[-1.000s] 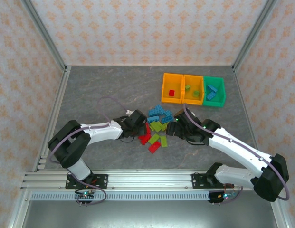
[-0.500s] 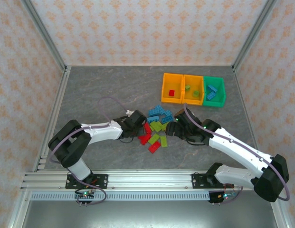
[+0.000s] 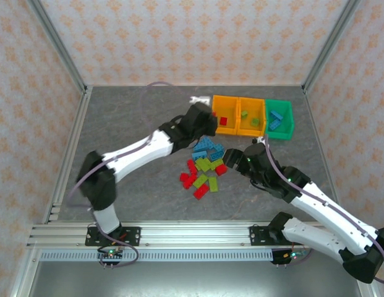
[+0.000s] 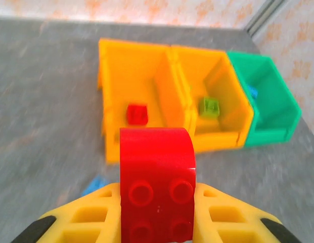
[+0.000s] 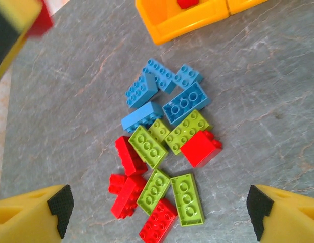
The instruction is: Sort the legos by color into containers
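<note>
Left wrist view: we see left gripper (image 4: 157,205) clamped on red lego (image 4: 157,167), just short of left orange container (image 4: 131,66). We judge next: centre above, release. Right gripper (image 5: 160,210) gapes empty over loose legos (image 5: 167,147).

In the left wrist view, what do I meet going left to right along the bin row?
Orange plastic bin holding a small red studded brick → second orange plastic bin holding a lime green studded brick → green plastic bin.
</note>
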Controlling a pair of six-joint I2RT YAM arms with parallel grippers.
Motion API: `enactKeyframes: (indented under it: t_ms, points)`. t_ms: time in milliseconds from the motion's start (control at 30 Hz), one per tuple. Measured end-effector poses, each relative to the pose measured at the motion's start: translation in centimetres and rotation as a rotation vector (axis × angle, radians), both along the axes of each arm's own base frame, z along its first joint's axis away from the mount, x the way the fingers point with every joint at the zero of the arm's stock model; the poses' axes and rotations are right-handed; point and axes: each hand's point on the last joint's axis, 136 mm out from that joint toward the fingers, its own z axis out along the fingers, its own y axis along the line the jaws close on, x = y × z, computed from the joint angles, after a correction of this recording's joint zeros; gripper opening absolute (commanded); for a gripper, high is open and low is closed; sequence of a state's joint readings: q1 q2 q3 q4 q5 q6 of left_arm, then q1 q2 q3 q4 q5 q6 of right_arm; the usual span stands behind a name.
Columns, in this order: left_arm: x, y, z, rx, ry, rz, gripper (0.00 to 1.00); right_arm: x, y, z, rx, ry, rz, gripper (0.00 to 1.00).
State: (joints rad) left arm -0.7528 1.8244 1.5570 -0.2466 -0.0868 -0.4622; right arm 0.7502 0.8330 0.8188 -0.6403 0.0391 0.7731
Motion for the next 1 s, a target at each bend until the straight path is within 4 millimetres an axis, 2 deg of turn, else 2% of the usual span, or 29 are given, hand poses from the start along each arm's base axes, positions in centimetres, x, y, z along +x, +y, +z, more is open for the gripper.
enactKeyframes:
  t_ms: [67, 133, 267, 300, 333, 433, 500, 567, 633, 667, 733, 900, 1000]
  points:
    - [3.7, -1.9, -0.9, 0.041, -0.016, 0.008, 0.24, -0.1, -0.4, -0.2, -0.007, 0.006, -0.019, 0.91]
    - [7.0, -3.3, -2.7, 0.077, -0.017, 0.016, 0.27, -0.3, -0.8, -0.5, -0.015, 0.012, -0.032, 0.91]
    - [11.4, -4.6, -7.0, 0.144, 0.015, 0.016, 0.45, -0.7, -1.8, -0.7, -0.025, 0.01, -0.055, 0.91]
    - [12.0, -4.7, -7.8, 0.16, 0.023, 0.015, 0.52, -0.8, -2.0, -0.7, -0.025, 0.008, -0.059, 0.91]
    - [12.5, -4.8, -8.3, 0.173, 0.029, 0.013, 0.56, -0.9, -2.1, -0.7, -0.026, 0.005, -0.062, 0.91]
    - [12.7, -4.8, -9.0, 0.199, 0.052, 0.003, 0.57, -1.0, -2.4, -0.6, -0.028, 0.0, -0.073, 0.91]
    - [12.1, -4.8, -8.6, 0.199, 0.064, -0.015, 0.56, -1.0, -2.6, -0.6, -0.032, 0.0, -0.079, 0.91]
    - [10.5, -4.4, -8.0, 0.197, 0.082, -0.037, 0.56, -0.9, -2.6, -0.7, -0.037, 0.0, -0.083, 0.91]
    - [7.9, -3.1, -7.0, 0.197, 0.099, -0.056, 0.56, -0.8, -2.7, -1.0, -0.05, 0.006, -0.088, 0.91]
    - [5.9, -2.0, -5.9, 0.19, 0.098, -0.068, 0.56, -0.7, -2.7, -1.3, -0.062, 0.015, -0.089, 0.91]
    - [2.0, 0.0, -3.2, 0.162, 0.068, -0.084, 0.56, -0.5, -2.5, -2.1, -0.089, 0.041, -0.089, 0.91]
    - [-9.0, 5.3, 6.8, 0.026, -0.155, -0.164, 0.57, 0.4, -0.9, -6.5, -0.192, 0.177, -0.063, 0.88]
    - [-14.7, 8.3, 9.8, 0.015, -0.264, -0.246, 0.65, 1.0, 0.7, -9.7, -0.246, 0.273, -0.025, 0.83]
